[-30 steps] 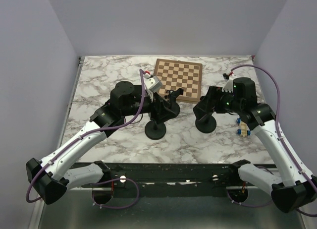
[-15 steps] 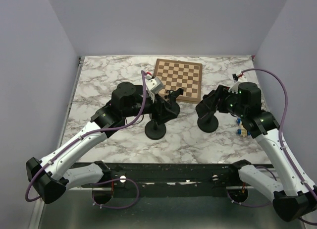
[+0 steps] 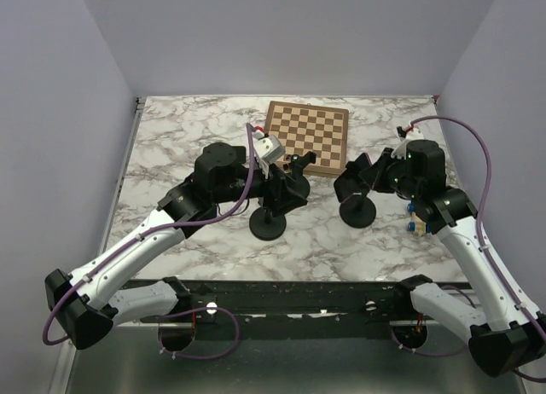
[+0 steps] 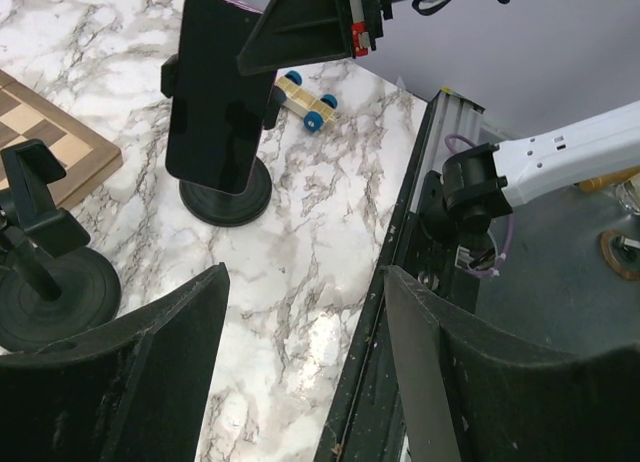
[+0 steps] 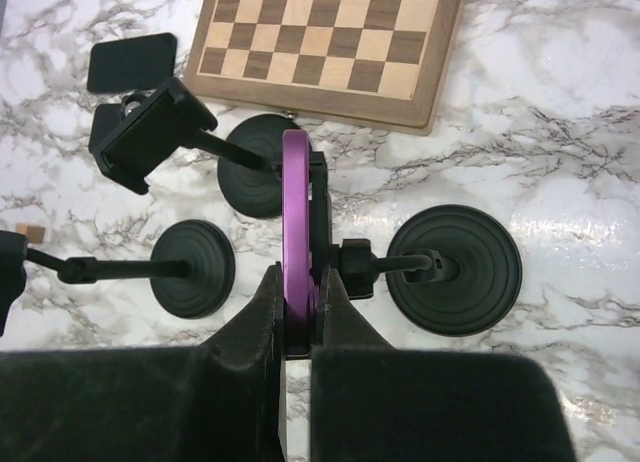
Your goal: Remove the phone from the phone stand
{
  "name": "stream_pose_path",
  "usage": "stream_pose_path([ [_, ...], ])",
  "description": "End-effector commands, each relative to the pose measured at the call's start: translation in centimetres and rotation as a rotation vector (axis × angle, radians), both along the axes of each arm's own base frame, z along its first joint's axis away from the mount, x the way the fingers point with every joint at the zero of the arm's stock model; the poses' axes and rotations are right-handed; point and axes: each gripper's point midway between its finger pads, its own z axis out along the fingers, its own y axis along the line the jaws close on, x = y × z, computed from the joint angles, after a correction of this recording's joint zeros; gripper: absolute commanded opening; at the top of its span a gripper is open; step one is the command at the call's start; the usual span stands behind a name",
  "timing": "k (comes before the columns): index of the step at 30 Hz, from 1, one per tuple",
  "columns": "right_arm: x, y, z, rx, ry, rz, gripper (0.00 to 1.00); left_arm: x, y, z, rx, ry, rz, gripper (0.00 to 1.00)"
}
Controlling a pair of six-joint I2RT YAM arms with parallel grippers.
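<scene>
The phone has a purple edge and a dark screen. It stands upright in the clamp of the black phone stand, whose round base rests on the marble table right of centre. My right gripper is shut on the phone's edge, one finger on each face. In the top view the right gripper hides only part of the phone's edge. My left gripper is open with nothing between its fingers. In the top view the left gripper hovers by the empty stands, left of the phone.
Two empty black stands stand left of the phone's stand. A chessboard lies at the back. A small wooden toy car sits to the right. The table's metal front rail runs along the near edge.
My right gripper has gone from open to shut on the phone and shifted slightly. The left arm has not visibly moved, still open.
</scene>
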Motion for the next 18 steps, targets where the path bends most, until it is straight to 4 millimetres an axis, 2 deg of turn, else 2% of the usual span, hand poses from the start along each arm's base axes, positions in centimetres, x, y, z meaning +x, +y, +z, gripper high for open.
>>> stream_pose_path([
  [1, 0.1, 1.9, 1.0, -0.020, -0.037, 0.165, 0.01, -0.2, 0.2, 1.1, 0.010, -0.053, 0.018, 0.71],
  [4, -1.6, 4.9, 2.6, 0.042, -0.061, 0.382, 0.01, -0.4, 0.3, 1.5, 0.003, -0.059, 0.013, 0.71],
  [7, -4.3, 7.3, 3.9, 0.113, -0.032, 0.604, 0.01, -0.6, 0.5, 2.0, -0.010, -0.071, 0.013, 0.71],
  [13, -6.7, 8.8, 4.5, 0.216, 0.033, 0.722, 0.01, -0.8, 0.7, 2.3, -0.022, -0.082, 0.014, 0.71],
  [18, -6.3, 8.3, 2.5, 0.193, 0.096, 0.667, 0.01, -0.7, 0.5, 1.9, -0.010, -0.070, 0.009, 0.71],
])
